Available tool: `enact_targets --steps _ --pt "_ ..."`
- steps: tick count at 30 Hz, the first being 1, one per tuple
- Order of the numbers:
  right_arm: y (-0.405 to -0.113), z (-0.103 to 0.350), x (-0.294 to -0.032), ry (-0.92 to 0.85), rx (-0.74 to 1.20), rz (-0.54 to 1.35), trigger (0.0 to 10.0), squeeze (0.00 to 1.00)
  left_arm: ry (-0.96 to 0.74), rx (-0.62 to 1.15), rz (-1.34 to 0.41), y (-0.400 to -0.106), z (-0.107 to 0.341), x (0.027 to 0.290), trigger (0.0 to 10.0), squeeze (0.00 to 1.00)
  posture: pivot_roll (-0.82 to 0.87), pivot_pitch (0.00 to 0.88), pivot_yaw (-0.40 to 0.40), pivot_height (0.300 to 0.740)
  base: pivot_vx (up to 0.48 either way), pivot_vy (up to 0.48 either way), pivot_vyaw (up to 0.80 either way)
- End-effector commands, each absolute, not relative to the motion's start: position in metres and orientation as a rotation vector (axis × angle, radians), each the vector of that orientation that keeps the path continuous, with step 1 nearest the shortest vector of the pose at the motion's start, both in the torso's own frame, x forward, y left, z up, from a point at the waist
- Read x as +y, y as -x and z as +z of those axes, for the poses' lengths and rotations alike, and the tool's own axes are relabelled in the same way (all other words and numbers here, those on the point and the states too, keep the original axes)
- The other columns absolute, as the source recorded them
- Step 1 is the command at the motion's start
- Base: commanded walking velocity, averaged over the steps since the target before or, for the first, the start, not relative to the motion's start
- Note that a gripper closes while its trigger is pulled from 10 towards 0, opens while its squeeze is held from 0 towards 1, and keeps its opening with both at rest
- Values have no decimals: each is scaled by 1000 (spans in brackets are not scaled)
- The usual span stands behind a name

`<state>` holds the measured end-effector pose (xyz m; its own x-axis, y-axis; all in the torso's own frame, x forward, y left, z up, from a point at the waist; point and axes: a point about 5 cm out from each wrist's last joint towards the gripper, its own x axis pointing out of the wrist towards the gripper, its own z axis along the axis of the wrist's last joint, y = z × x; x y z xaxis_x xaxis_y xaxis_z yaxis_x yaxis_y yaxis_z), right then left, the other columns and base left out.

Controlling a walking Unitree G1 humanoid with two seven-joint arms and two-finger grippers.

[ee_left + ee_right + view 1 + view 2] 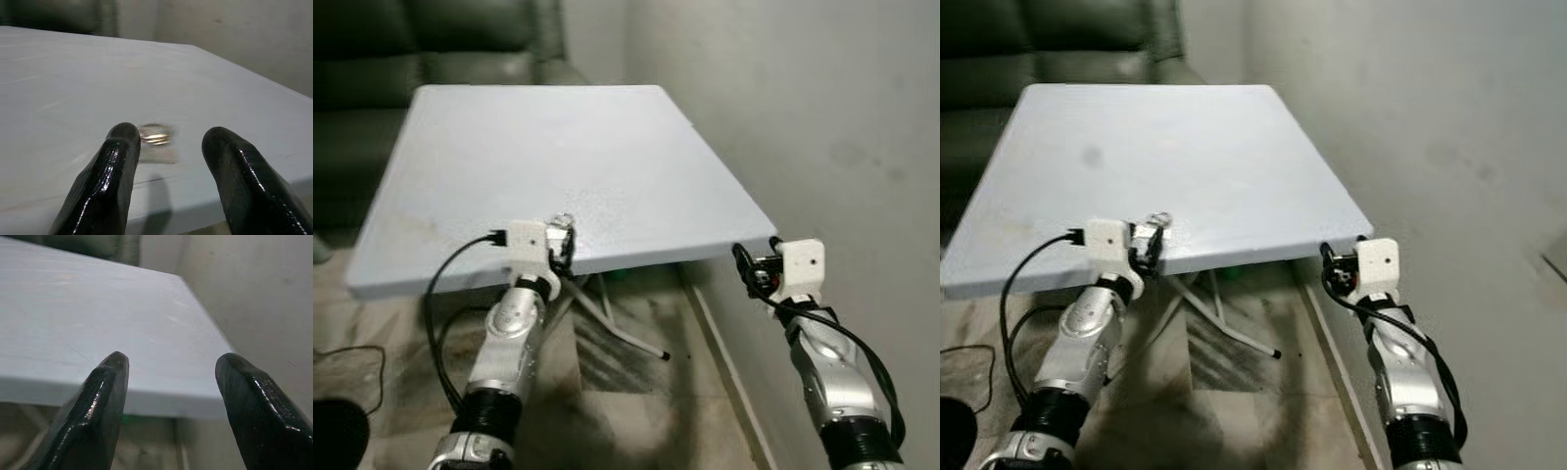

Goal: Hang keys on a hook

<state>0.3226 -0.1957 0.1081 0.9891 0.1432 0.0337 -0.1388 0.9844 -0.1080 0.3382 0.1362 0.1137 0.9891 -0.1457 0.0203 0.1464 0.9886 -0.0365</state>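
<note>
A small metal key ring with keys (562, 223) lies on the white table (538, 147) close to its near edge. In the left wrist view the keys (155, 134) sit just beyond the two black fingers. My left gripper (168, 147) is open at the table's near edge, right before the keys and apart from them. My right gripper (171, 369) is open too, held off the table's near right corner, with nothing between its fingers. The right wrist (798, 266) is next to the wall.
A dark green sofa (431, 44) stands behind the table. A plain wall (822, 117) runs along the right side. Folding metal legs (607, 313) show under the table. A black cable (435, 323) loops from my left wrist toward the tiled floor.
</note>
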Motion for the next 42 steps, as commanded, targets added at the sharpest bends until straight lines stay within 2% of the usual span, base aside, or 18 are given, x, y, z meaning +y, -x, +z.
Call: enact_targets --steps 1,9,26,42 --pt "-324 111 -196 113 -51 149 10000 0 39 -28 -138 -340 116 138 10000 0 41 0 -76 740 0 0 800" --pt "-323 112 -192 92 -75 179 10000 0 40 -25 -145 -338 114 137 10000 0 48 0 -80 740 0 0 780" --pt "-320 107 -189 68 -70 212 10000 0 55 -7 -153 -333 109 141 10000 0 62 0 -77 740 0 0 0" --pt "-322 107 -183 42 -76 244 10000 0 67 0 -135 -333 108 143 10000 0 85 0 -88 740 0 465 0"
